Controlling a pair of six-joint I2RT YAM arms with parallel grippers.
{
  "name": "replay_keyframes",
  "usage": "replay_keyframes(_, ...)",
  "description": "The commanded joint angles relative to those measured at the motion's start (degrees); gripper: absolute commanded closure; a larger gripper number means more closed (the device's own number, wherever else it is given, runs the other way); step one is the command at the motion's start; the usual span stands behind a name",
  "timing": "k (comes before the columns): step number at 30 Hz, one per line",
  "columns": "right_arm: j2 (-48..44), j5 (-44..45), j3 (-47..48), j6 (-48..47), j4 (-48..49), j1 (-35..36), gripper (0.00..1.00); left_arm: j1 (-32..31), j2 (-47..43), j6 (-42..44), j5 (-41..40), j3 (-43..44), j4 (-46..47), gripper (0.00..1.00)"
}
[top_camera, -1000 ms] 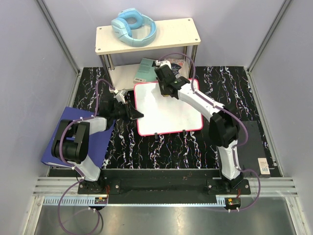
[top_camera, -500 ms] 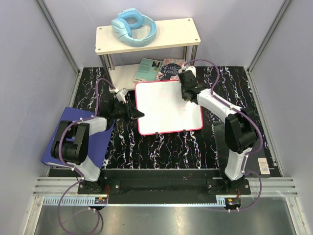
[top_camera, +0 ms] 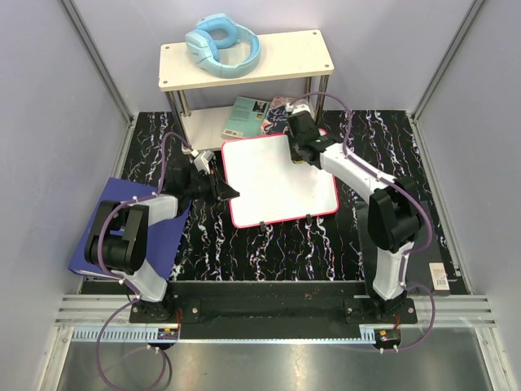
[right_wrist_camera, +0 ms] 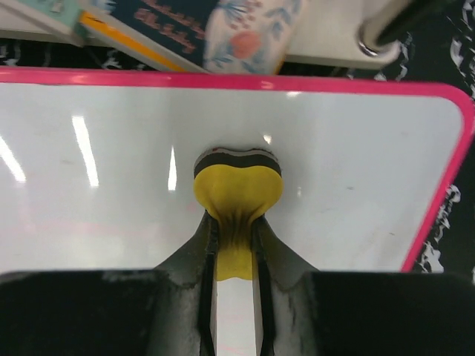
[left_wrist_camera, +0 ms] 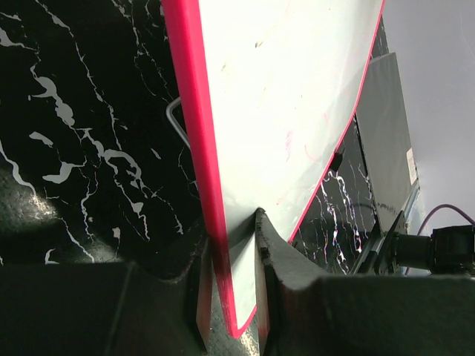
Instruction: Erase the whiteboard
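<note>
Left gripper (left_wrist_camera: 228,259) pinching left edge of whiteboard (top_camera: 277,183), one finger on each side of pink frame; no change in the last half second. Board stands tilted mid-table on black marbled table (top_camera: 269,244), just near of shelf legs; looks turned very slightly since the earlier frame. Faint pink traces on white surface in left wrist view. Right gripper (right_wrist_camera: 234,222) pressed on stem of yellow eraser (right_wrist_camera: 237,187), pad touching board close to far edge. Half a second ago it sat by far right corner; now shifted left. Books (top_camera: 247,116) just beyond far edge, under cream shelf (top_camera: 285,59). Blue headphones (top_camera: 221,45) on top.
</note>
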Motion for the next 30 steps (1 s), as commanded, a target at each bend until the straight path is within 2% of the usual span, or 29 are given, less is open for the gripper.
replay_keyframes(1,6.4,-7.3,6.9,-1.1,1.2,5.4,1.00,-2.2,1.5,7.9,-8.3,-0.7,-4.0,1.00)
replay_keyframes(10,15.5,-13.6,19.2,-3.4,-3.2,13.2,1.00,-2.7,1.1,8.4,-8.7,-0.4,-4.8,1.00)
replay_keyframes(16,17.1,-10.4,23.0,-4.8,-5.1,14.1,1.00,-2.7,1.0,8.6,-8.9,-0.3,-5.1,1.00)
replay_keyframes(20,15.7,-3.4,21.9,-6.5,-6.4,14.2,1.00,-2.7,0.9,8.5,-9.0,-0.3,-5.1,1.00)
replay_keyframes(26,14.4,-1.3,15.7,-8.6,-7.2,18.8,1.00,-2.7,1.2,8.6,-9.1,-0.3,-5.3,1.00)
replay_keyframes(30,12.8,-1.9,8.6,-5.3,-5.5,20.1,1.00,-2.7,0.6,8.7,-9.2,-0.3,-5.5,1.00)
